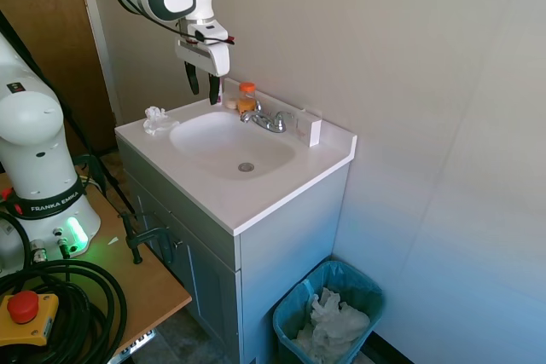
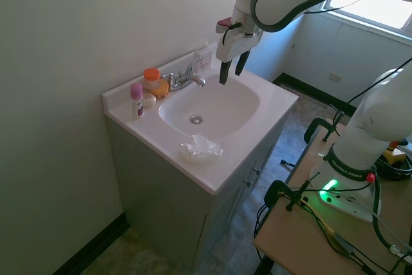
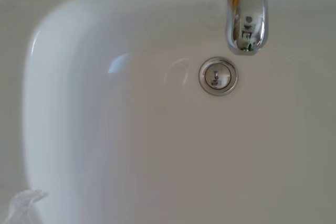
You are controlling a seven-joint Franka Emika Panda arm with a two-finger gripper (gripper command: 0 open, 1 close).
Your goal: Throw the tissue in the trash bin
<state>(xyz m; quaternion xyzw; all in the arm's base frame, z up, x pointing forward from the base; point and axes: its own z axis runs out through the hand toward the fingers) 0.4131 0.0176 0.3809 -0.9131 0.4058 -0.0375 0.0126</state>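
Hovering above the sink [image 1: 192,147], the gripper [image 1: 203,83] had fingers parted and empty; tissue [image 1: 156,118] lay ungrasped, far from the trash bin [image 1: 294,307].

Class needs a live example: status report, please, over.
Pincer open, empty, above the basin. Tissue on sink front rim, untouched. Trash bin on floor beside cabinet. Path clear.
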